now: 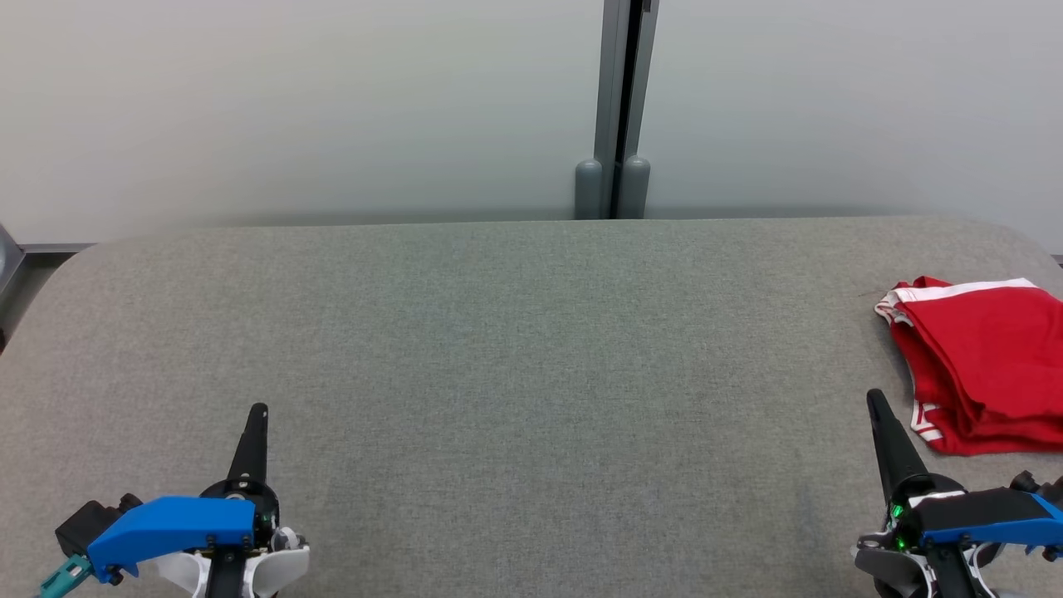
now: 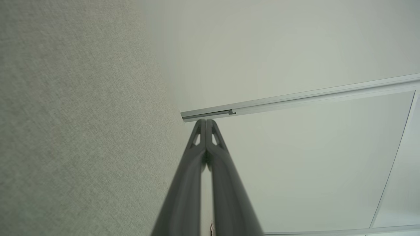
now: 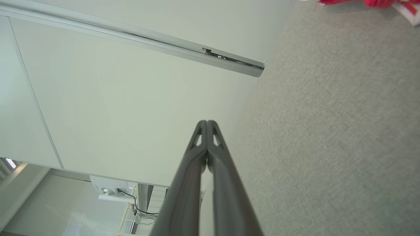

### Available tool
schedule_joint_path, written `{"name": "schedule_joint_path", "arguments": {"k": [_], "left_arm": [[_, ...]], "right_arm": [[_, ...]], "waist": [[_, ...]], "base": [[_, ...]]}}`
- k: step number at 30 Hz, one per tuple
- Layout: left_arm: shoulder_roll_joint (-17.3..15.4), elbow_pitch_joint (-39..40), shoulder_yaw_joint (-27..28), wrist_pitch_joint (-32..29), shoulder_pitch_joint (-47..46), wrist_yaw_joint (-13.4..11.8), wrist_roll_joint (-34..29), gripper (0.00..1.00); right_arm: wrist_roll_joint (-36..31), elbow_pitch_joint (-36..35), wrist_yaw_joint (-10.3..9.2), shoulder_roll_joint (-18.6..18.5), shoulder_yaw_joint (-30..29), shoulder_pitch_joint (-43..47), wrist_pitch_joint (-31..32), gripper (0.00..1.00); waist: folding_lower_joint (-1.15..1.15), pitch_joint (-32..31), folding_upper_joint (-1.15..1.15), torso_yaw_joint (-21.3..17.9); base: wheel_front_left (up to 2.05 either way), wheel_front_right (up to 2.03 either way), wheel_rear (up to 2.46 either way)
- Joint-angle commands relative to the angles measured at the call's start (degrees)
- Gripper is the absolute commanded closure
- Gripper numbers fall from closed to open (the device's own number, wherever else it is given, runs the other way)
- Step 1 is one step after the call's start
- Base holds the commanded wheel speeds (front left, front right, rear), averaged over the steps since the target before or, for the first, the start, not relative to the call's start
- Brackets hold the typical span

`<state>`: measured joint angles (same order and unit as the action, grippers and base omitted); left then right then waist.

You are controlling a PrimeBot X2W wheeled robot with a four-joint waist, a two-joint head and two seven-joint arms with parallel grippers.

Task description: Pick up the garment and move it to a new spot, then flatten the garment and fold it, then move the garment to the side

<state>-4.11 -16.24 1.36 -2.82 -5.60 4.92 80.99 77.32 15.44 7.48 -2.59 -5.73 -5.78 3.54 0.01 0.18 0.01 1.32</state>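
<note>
The garment (image 1: 984, 365) is red with white trim and lies folded in a compact stack at the far right of the grey table (image 1: 531, 349). A strip of the garment (image 3: 367, 2) shows at the top edge of the right wrist view. My right gripper (image 1: 874, 399) is shut and empty, low at the right, its tip just left of the stack and not touching it. In the right wrist view the right gripper (image 3: 206, 122) has its fingers pressed together. My left gripper (image 1: 258, 409) is shut and empty at the lower left; the left gripper (image 2: 205, 120) shows its tips touching.
A pale wall (image 1: 299, 108) runs behind the table's far edge, with a grey vertical post (image 1: 616, 108) at mid-back. The table's rounded corners sit at far left and far right. Grey fabric stretches between the two grippers.
</note>
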Motion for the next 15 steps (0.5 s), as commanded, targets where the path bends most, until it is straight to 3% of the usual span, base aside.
{"name": "schedule_joint_path", "arguments": {"k": [1, 15], "left_arm": [[0.0, 0.7, 0.9, -0.4, -0.9, 0.4, 1.2, 1.00], [0.6, 1.4, 3.0, -2.0, -0.9, 1.5, 5.9, 1.00]], "right_arm": [[1.6, -0.7, 0.02, -0.4, -0.2, -0.7, 0.4, 1.00], [7.8, -1.1, 0.02, -0.5, -0.5, -0.7, 1.7, 1.00]], "waist": [[0.00, 0.0, -0.01, -0.1], [0.00, 0.0, -0.01, -0.6]], "base": [[0.00, 0.00, 0.00], [0.00, 0.00, 0.00]]}}
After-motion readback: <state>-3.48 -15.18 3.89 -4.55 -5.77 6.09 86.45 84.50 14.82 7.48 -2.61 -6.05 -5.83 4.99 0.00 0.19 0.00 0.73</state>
